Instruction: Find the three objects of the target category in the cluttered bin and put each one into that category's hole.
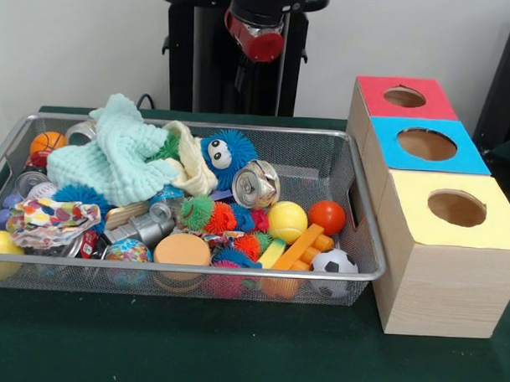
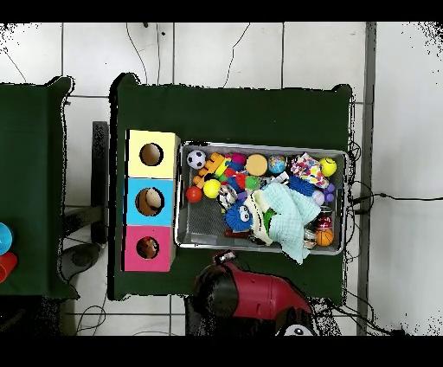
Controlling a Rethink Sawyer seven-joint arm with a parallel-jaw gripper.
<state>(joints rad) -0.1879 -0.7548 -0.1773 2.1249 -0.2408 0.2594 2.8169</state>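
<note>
A wire mesh bin (image 1: 366,245) sits on the green bench (image 1: 233,349), crowded with toys; to its right in the front view stands a row of three wooden boxes, each with a round hole in its top: a red box (image 1: 406,97) farthest, a blue box (image 1: 427,144) in the middle and a yellow box (image 1: 455,211) nearest; the nearest box touches the bin's right wall; the arm (image 1: 259,28) hangs above the far edge of the bench, clear of the bin, and the end effector cannot be made out, so whether it is open or closed I cannot tell; inside the bin a pale green cloth (image 1: 114,157) is heaped at the far left, with a blue fuzzy toy with eyes (image 1: 227,154) just beside it and a crushed can (image 1: 257,184) leaning to that toy's right; a yellow ball (image 1: 287,221) and an orange-red ball (image 1: 327,216) lie side by side toward the right; a small football (image 1: 334,262) rests in the near right corner beside an orange plastic piece (image 1: 299,247); a round orange disc (image 1: 182,250) lies near the front wall; a small basketball (image 1: 48,142) sits in the far left corner; a patterned cloth (image 1: 49,219) lies at the near left.
</note>
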